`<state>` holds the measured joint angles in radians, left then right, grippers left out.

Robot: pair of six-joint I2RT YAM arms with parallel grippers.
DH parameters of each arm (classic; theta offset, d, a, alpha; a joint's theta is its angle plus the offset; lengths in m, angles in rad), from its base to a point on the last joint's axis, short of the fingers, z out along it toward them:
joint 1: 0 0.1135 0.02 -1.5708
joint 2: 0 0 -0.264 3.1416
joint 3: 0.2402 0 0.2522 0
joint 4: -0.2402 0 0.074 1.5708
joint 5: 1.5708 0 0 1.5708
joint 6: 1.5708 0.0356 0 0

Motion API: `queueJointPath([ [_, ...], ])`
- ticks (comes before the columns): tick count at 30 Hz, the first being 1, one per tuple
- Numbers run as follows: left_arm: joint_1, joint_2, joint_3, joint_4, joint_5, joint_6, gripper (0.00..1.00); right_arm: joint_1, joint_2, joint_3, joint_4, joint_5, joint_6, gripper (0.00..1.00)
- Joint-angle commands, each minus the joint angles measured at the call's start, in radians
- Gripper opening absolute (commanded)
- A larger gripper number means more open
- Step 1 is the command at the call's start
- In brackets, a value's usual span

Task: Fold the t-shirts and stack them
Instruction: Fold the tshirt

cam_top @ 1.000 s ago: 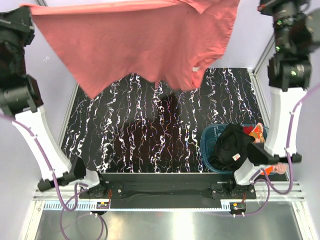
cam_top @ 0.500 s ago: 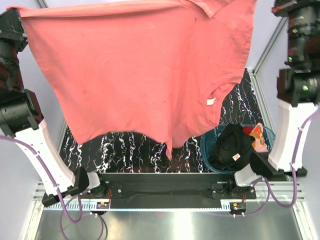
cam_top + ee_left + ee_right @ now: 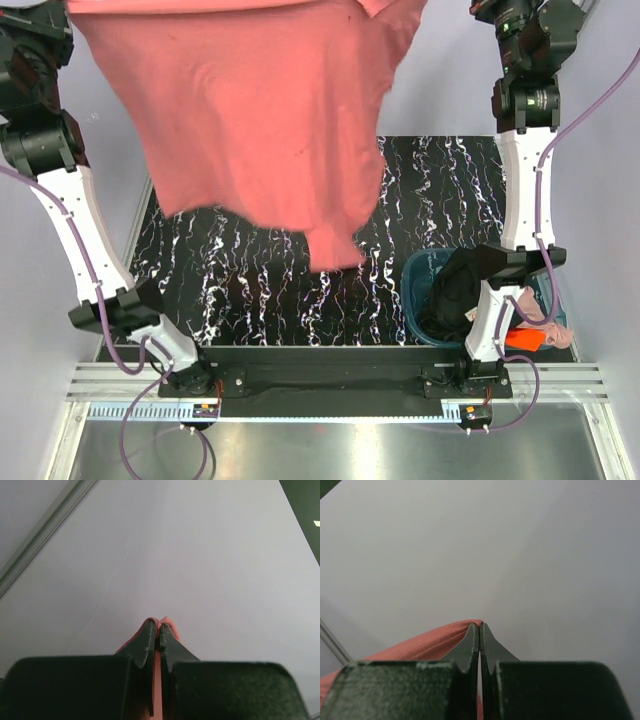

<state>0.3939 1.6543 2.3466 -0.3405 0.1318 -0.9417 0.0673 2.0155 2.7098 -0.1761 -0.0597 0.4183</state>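
Salmon-red cloth is filling the upper part of the overhead view. The big salmon-red shirt [image 3: 260,110] is hanging in the air above the far half of the black marbled table [image 3: 250,280]. Its top edge is running out of frame between the two raised arms, and its lowest corner is dangling over the table's middle. At the near right a teal basket [image 3: 412,290] is sitting on the table, with a black shirt [image 3: 452,295] lying in it and spilling over its rim. In the right part of the basket, at its rim, pale pink and orange cloth [image 3: 545,322] is lying bunched. It is probably more shirts, though an arm is hiding much of it.

From the left wrist, the left pincer [image 3: 159,630] is pointing at a pale wall [image 3: 200,555]. Its two fingers are pressing together and pinching a thin fold of the salmon-red shirt.

From the right wrist, the right pincer [image 3: 479,629] is clamping an edge of the same shirt. Its fingers are closed on the cloth, which is trailing off toward the lower left of that view.
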Motion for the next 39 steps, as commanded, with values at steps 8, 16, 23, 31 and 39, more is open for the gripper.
queueJointPath([
  [8, 0.03, -0.046, -0.033, 0.144, -0.077, -0.016, 0.0, -0.061, -0.099, -0.002, 0.086, 0.084, 0.051, 0.0],
  [16, 0.031, -0.416, -0.774, 0.219, 0.0, 0.145, 0.0, -0.057, -0.437, -0.628, 0.035, -0.028, 0.171, 0.0],
  [23, -0.013, -0.675, -1.186, 0.046, -0.183, 0.384, 0.0, 0.121, -0.808, -1.152, -0.218, 0.035, 0.149, 0.0],
  [31, -0.171, -0.804, -1.513, -0.061, -0.625, 0.477, 0.0, 0.2, -1.008, -1.559, -0.523, -0.141, 0.205, 0.0],
  [39, -0.051, -0.719, -1.641, -0.126, -0.749, 0.331, 0.0, 0.256, -1.011, -1.804, -0.697, -0.333, 0.169, 0.0],
])
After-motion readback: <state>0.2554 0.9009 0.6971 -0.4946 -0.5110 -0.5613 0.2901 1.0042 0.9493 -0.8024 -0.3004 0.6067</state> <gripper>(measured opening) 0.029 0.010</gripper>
